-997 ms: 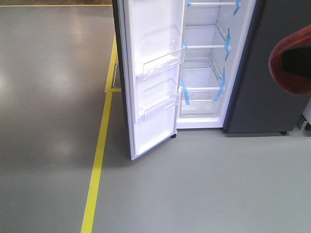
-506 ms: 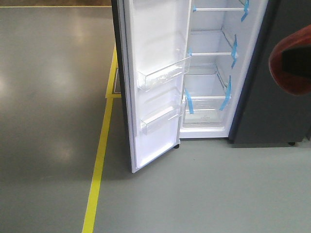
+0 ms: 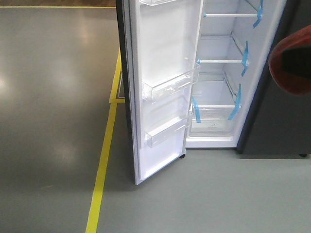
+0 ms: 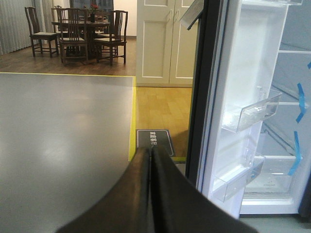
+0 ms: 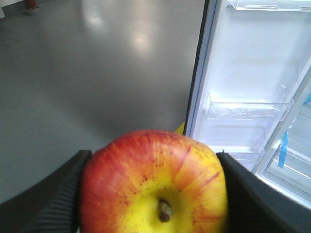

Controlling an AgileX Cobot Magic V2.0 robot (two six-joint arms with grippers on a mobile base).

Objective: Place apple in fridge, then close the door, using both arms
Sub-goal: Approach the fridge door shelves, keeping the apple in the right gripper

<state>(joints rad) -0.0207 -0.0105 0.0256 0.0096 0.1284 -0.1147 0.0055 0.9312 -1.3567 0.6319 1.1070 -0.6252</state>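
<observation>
While the right gripper (image 5: 154, 190) clamps the apple (image 5: 153, 170) from both sides, the left gripper (image 4: 150, 153) sits closed and empty, the open door (image 4: 248, 63) of the fridge (image 4: 287, 68) at its two o'clock.

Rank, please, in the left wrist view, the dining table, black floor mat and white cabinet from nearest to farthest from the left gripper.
1. Black floor mat, just beyond the left gripper tips.
2. White cabinet, behind the mat.
3. Dining table, far left.

The front camera looks down from well back at the open door (image 3: 163, 73) and the fridge (image 3: 218, 48) interior. Both wrist cameras, lower and more level, face that same door.
</observation>
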